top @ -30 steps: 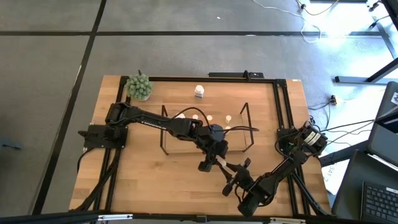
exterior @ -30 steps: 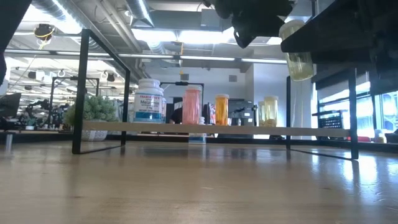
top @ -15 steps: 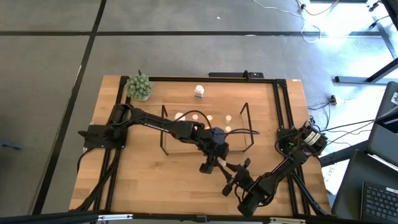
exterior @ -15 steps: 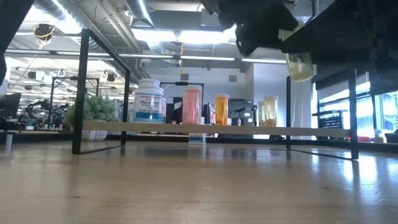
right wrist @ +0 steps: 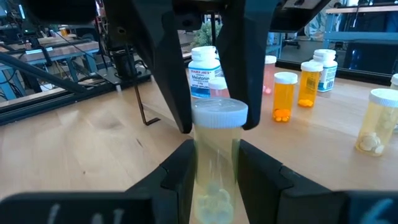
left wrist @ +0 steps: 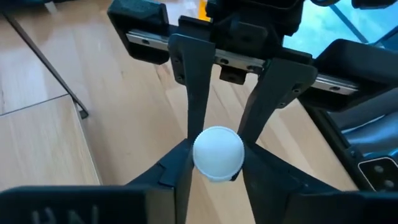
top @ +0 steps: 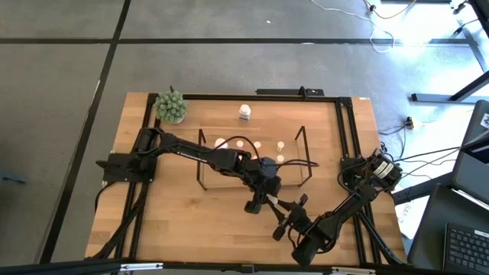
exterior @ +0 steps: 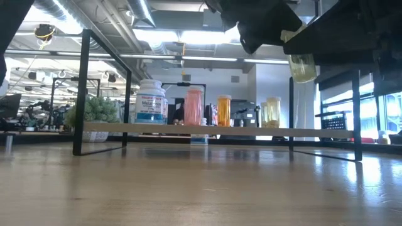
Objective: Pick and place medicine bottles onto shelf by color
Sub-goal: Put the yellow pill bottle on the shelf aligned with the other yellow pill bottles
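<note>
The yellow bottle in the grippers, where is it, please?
The yellow bottle hangs between both grippers, left and right, just in front of the shelf.

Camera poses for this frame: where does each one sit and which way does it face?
High: above the table, facing straight down; both arms show, left gripper and right gripper meeting at the bottle.
Low: at table-top height, facing the shelf; arm parts overhead.
Left wrist: looks past its own fingers onto the bottle's cap, right gripper opposite.
Right wrist: looks past its own fingers along the bottle, shelf behind.
Shared: all four show the bottle.
</note>
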Controlling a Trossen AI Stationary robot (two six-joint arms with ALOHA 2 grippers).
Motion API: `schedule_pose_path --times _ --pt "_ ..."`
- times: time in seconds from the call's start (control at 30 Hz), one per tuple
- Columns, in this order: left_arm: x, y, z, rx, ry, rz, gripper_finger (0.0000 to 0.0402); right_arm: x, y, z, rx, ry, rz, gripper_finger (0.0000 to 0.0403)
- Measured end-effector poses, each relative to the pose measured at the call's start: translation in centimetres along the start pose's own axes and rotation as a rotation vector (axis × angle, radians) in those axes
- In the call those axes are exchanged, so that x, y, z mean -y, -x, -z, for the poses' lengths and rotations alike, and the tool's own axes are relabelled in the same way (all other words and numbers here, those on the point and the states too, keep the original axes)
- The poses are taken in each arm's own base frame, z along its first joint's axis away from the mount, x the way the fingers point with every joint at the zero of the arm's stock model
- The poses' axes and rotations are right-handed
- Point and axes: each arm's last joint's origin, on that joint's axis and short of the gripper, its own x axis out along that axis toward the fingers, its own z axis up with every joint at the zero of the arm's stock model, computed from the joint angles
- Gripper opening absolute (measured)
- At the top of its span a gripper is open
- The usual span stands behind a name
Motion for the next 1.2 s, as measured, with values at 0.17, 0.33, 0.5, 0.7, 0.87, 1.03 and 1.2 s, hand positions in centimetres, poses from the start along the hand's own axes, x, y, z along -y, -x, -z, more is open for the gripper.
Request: schedule_pose_path --times 0.17,0.33,0.5,0.7,0.87,1.03,1.2 --pt "0.3 -0.1 0.0 -0.001 -0.027 0.000 0.0097 0.0 0.0 0.0 -0.001 0.001 0.000 0.0107" --pt "0.4 -0.1 0.0 -0.002 -0.028 0.000 0.0093 0.0 0.0 0.0 -0.006 0.002 -0.002 0.0108" --pt "0.4 -0.1 0.0 -0.008 -0.027 0.001 0.0092 0.0 0.0 0.1 -0.020 0.000 -0.006 0.0113" --pt "0.4 -0.1 0.1 -0.009 -0.028 0.001 0.0091 0.0 0.0 0.1 -0.023 0.000 -0.007 0.0126" --pt "0.2 -0.1 0.1 -0.009 -0.046 -0.001 0.0090 0.0 0.0 0.1 -0.026 0.000 -0.008 0.0156" --pt "-0.1 0.0 0.2 -0.015 -0.047 -0.005 0.0090 0.0 0.2 0.1 -0.032 0.071 -0.016 0.0187" --pt "-1.0 0.3 0.4 -0.028 -0.027 0.001 0.0090 -0.1 1.2 0.2 -0.020 0.122 -0.037 0.0192"
